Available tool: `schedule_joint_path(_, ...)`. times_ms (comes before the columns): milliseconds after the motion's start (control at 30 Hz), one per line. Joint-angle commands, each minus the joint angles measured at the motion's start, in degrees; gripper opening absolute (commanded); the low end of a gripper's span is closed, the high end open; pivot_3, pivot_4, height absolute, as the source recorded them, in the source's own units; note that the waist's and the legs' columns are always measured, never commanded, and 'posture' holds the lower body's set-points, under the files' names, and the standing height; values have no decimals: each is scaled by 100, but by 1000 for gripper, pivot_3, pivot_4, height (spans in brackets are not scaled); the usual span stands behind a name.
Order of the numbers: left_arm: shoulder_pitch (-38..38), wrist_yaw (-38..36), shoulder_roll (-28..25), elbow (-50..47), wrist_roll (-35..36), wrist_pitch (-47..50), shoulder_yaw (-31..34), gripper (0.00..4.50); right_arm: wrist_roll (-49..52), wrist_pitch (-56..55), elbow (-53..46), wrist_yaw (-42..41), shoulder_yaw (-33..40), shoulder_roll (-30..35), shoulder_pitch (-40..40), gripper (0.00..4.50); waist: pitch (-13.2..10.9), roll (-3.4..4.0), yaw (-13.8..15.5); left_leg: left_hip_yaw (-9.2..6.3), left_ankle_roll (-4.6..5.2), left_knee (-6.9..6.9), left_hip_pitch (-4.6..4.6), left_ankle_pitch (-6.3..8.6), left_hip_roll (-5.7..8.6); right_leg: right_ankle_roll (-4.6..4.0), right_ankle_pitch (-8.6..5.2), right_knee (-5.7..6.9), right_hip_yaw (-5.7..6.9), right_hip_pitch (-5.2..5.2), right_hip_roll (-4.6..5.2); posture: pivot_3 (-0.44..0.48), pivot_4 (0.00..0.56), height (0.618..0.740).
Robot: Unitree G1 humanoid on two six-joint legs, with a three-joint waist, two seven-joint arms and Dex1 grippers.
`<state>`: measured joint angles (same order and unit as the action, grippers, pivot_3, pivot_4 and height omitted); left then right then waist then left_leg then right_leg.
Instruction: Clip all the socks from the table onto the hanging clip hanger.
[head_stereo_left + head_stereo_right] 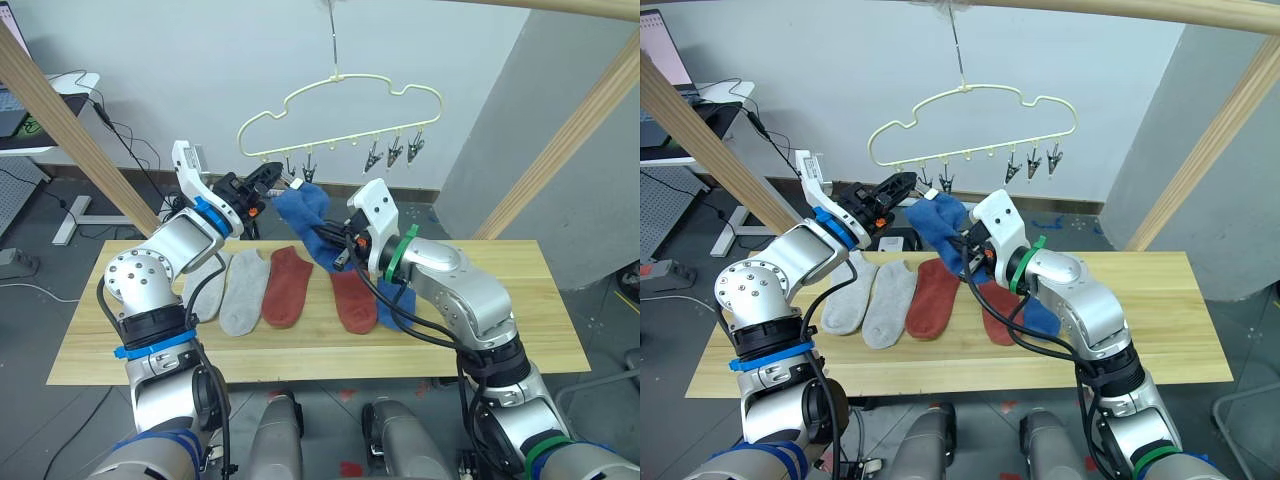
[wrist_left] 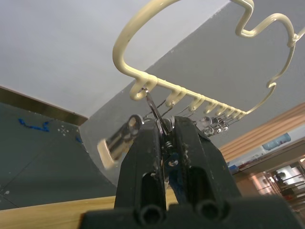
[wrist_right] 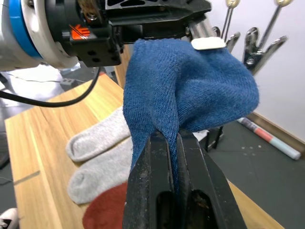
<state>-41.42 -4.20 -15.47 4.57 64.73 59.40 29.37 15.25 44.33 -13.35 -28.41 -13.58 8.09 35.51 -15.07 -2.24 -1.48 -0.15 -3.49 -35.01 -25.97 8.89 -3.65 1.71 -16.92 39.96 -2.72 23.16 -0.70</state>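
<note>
So we're at sock one, basically. Our right end effector (image 1: 335, 243) is clenched on a soft blue ankle sock (image 1: 303, 212), holding it up just under the thin pale-yellow cloud-shaped wire clip hanger (image 1: 340, 112). Our left end effector (image 1: 272, 176) is clamped on one of the small metal clips (image 2: 159, 125) at the left end of the hanger's bottom bar — squeezing it open, by the look of it, right beside the sock's top edge.

Nothing looks clipped on yet; the other clips hang bare. Left on the light wooden plank tabletop (image 1: 530, 310): two light grey socks (image 1: 228, 288), two rust red socks (image 1: 288, 286), and a second blue sock (image 1: 398, 305) partly hidden under our right arm. So five to go plus this one — early days.
</note>
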Motion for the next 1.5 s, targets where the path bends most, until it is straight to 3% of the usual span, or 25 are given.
schedule_joint_path(33,-54,-69,12,-256,220,-54,-46,90,25,-128,-47,35,-5,-104,160,14,0,0,0,0,0,0,0,0,0,0,0,0,0,0,0,31,226,740)
schedule_joint_path(400,90,-179,-37,-448,226,-68,-131,90,-59,-311,185,23,-14,-189,262,14,0,0,1,-2,-1,1,-1,0,0,0,0,0,2,0,1,35,219,740)
schedule_joint_path(867,425,-120,-366,-755,267,-18,-69,4465,100,-198,109,92,-233,-533,-43,0,0,0,-3,-4,-3,4,-1,-2,-2,-1,0,0,4,1,0,34,221,740)
schedule_joint_path(933,604,-130,-530,-861,145,-45,-83,4489,414,58,145,122,-112,-870,-104,0,0,0,-13,-4,-3,4,-1,-2,-3,-1,0,1,4,2,0,35,220,740)
schedule_joint_path(1067,771,-177,-716,-983,-101,-250,-169,4500,678,324,234,223,51,-1235,-126,1013,0,0,-14,-14,-8,5,-1,-5,-6,-2,1,4,13,2,-1,35,220,740)
schedule_joint_path(1367,1248,-533,-929,-1437,-1029,-841,-759,4500,666,441,84,163,25,-776,-392,4344,2,-2,105,-15,-6,4,-1,-7,-2,-7,4,2,15,0,1,55,212,740)
schedule_joint_path(1500,1524,-853,-1007,-1736,-1569,-1235,-1187,4500,381,72,-275,76,-44,-64,-690,4461,2,-2,136,-11,-6,6,-2,-7,-1,-8,4,-1,12,1,1,50,210,740)
